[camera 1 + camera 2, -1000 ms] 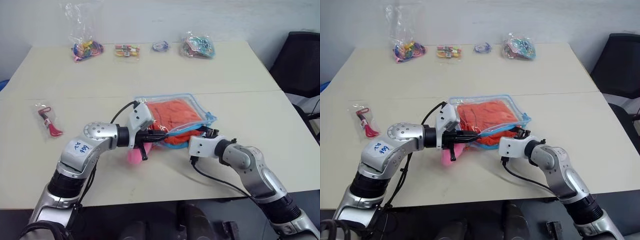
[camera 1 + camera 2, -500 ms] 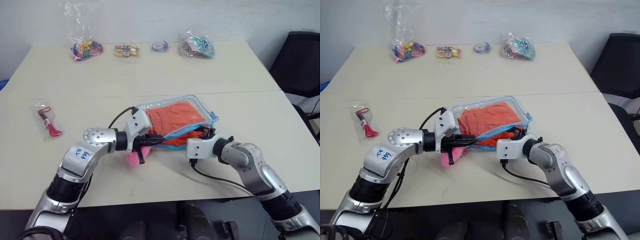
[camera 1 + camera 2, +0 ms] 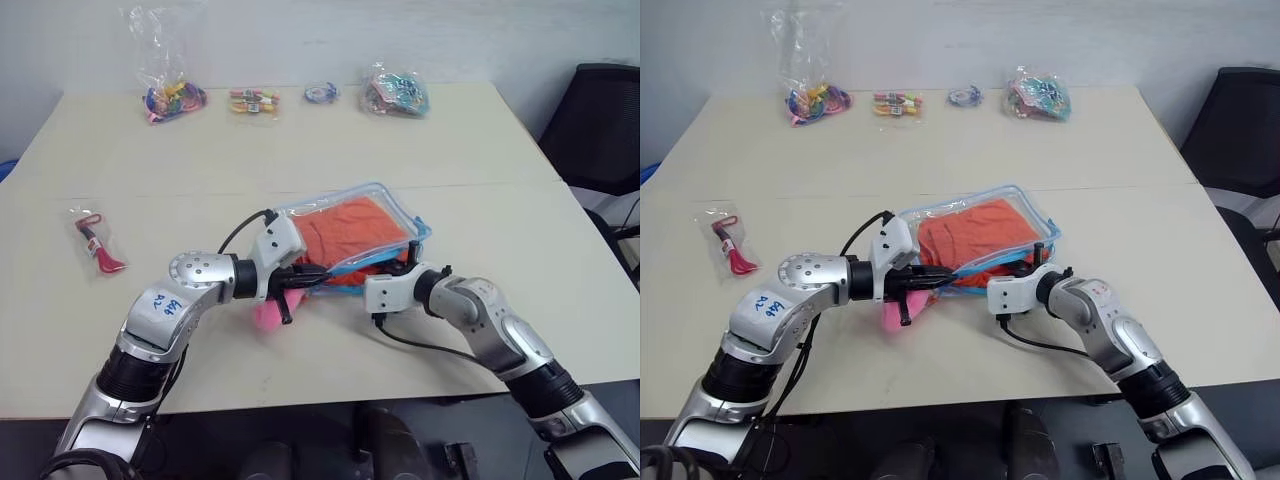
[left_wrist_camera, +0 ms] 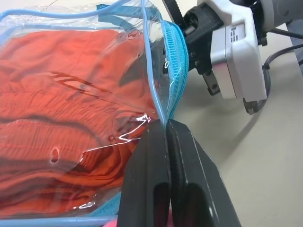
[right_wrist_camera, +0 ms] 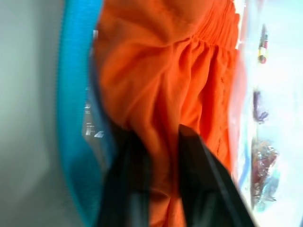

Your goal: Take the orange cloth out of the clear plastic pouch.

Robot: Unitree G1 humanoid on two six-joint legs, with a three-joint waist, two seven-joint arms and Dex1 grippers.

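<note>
The clear plastic pouch (image 3: 398, 207) with light blue zipper edging lies at the table's middle, its near edge raised. The orange cloth (image 3: 345, 228) is inside it and fills most of it. My left gripper (image 4: 165, 124) is shut on the pouch's blue zipper edge (image 4: 171, 56) at its near left corner. My right gripper (image 5: 158, 137) reaches into the pouch's open mouth from the near right. Its black fingers (image 5: 189, 156) are shut on a fold of the orange cloth (image 5: 165, 61), with the blue edging (image 5: 75, 94) beside them.
A pink plush (image 3: 268, 314) lies under my left gripper. A small bag with a red item (image 3: 95, 240) lies at the left. Several small bags of trinkets (image 3: 172, 97) line the far edge. A black chair (image 3: 600, 120) stands at the right.
My right gripper has pushed a little deeper into the pouch's mouth and shut on the cloth. The left gripper has kept its hold on the zipper edge.
</note>
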